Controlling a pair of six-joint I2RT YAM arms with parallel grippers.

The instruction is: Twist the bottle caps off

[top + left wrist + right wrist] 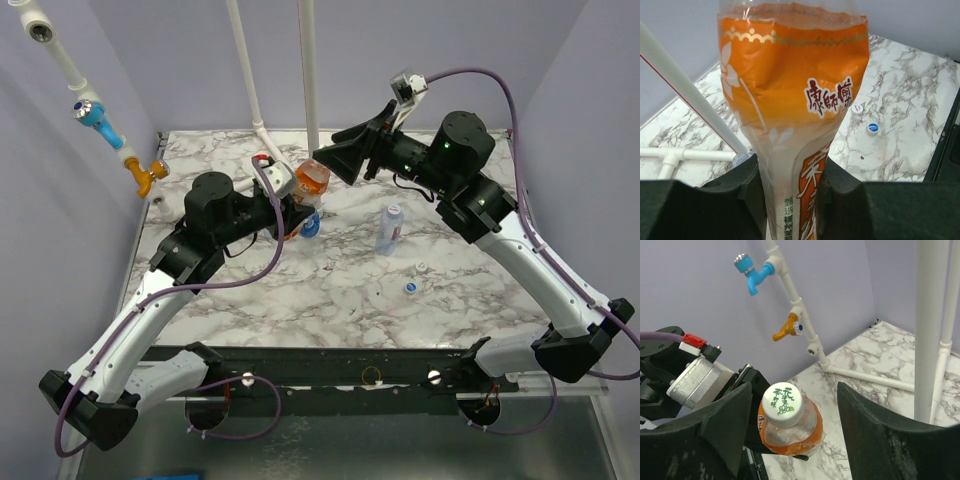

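Orange bottle: the orange bottle (312, 180) sits at about 11 o'clock from the middle of the marbled tabletop (330, 300) in the top view, clamped low on its body.
Label: orange wrap with a white flower pattern and red characters 康師傅 on white (the green print lower down is cut off).
Cap: the white cap (782, 404) is screwed on the neck, with green characters that are too small to read.
Left pincer: the left pincer (790, 192) is closed tight on the orange bottle.
Right pincer: the right pincer (792, 410) stands open, a finger on each side of the cap, touching neither side.
Clear bottle: the clear bottle (390, 228) stands at 2 o'clock.
Loose caps: two loose caps (417, 278) lie at 4 o'clock, one showing a blue inside.
Backdrop: a blue tap (754, 274) and an orange tap (788, 328) sit on white pipes (930, 330).
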